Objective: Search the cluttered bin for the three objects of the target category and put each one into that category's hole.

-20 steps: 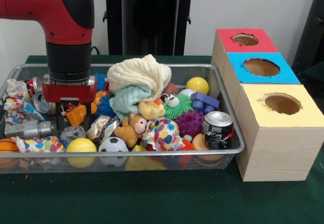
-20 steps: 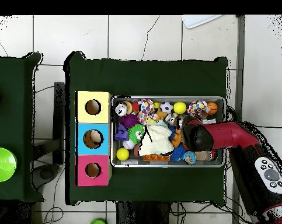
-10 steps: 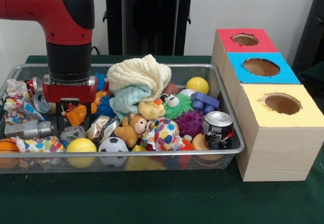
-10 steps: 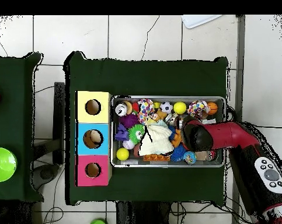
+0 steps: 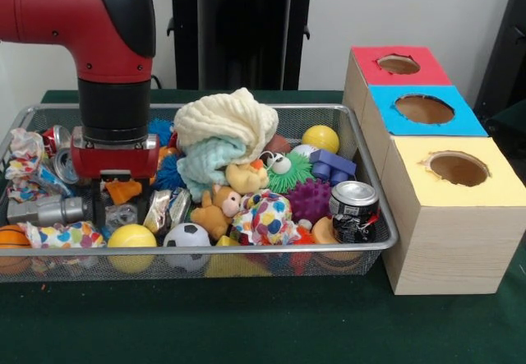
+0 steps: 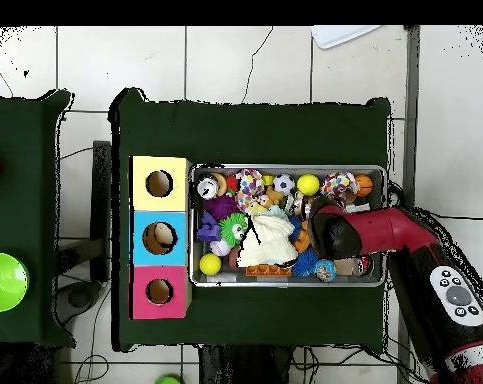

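At the front rim of the silver wire-mesh bin (image 5: 386,237), just below the gripper (image 5: 115,204), lie a glossy yellow plastic ball (image 5: 131,236) and, to its right, a black-and-white miniature football (image 5: 183,236). To the gripper's left rests a grey metal cylinder (image 5: 48,210), with a crumpled spotted cloth (image 5: 62,235) in front of it.

The gripper itself stands down among the clutter, its black fingers (image 5: 99,208) set either side of a small orange plastic toy (image 5: 123,190); whether they press on it or merely flank it, I cannot tell. A crinkled clear wrapper (image 5: 120,215) lies right under the toy, and a shiny foil packet (image 5: 161,209) just beside it on the right.

Which category is wanted the task does not say, so the target cannot be picked out with certainty; the orange toy between the fingers looks the likeliest candidate.

Further right sit a brown plush bear (image 5: 212,209), a yellow rubber duck (image 5: 246,177) and, above them, a heaped cream and pale-blue towel (image 5: 223,131). Beyond those, well away from the gripper, stands the row of wooden boxes with the yellow-topped hole (image 5: 457,168), the blue-topped hole (image 5: 423,108) and the red-topped hole (image 5: 398,64).

The risks, as I judge them: the fingers may catch the wrapper or foil packet together with the toy, so that a wrong item is carried. A shallow hold on the irregular toy could slip on lifting. The long carry across the heaped towel might also snag it.
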Controlling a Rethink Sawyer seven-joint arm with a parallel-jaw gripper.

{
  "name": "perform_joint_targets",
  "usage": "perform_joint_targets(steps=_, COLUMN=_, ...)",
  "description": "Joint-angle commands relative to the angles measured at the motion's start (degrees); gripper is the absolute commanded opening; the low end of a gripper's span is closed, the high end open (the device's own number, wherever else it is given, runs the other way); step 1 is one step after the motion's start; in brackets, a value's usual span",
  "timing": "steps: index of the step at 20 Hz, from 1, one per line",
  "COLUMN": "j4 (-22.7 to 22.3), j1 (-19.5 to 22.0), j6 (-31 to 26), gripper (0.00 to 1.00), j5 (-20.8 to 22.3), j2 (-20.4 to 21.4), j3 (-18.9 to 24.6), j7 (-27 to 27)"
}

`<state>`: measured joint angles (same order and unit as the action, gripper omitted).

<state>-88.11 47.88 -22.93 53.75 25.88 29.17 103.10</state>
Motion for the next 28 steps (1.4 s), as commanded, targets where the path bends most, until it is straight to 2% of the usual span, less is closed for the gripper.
perform_joint_targets(steps=1, j4=3.44, j1=-1.34, j6=4.06, gripper=1.00, j5=4.92, j2=-3.17, j3=0.39, j7=-5.34)
perform_joint_targets(steps=8, j4=4.06, j1=-2.03, j6=3.39, gripper=1.00, j5=5.66, j2=-3.72, j3=-0.50, j7=-4.60)
perform_joint_targets(steps=9, j4=4.21, j1=-2.45, j6=2.22, gripper=0.00, j5=4.89, j2=-3.66, j3=-1.23, j7=-3.84)
perform_joint_targets(steps=16, j4=4.22, j1=-2.42, j6=-3.28, gripper=0.00, j5=1.90, j2=-3.33, j3=-0.45, j7=-6.80)
perform_joint_targets(steps=26, j4=3.86, j1=-2.92, j6=-3.93, gripper=0.00, j5=1.45, j2=-2.27, j3=-0.47, j7=-6.76)
perform_joint_targets(steps=27, j4=3.93, j1=-3.06, j6=-4.16, gripper=1.00, j5=1.62, j2=-2.27, j3=-0.58, j7=-7.09)
perform_joint_targets(steps=28, j4=4.08, j1=-3.17, j6=-4.32, gripper=1.00, j5=1.38, j2=-2.32, j3=-0.68, j7=-6.67)
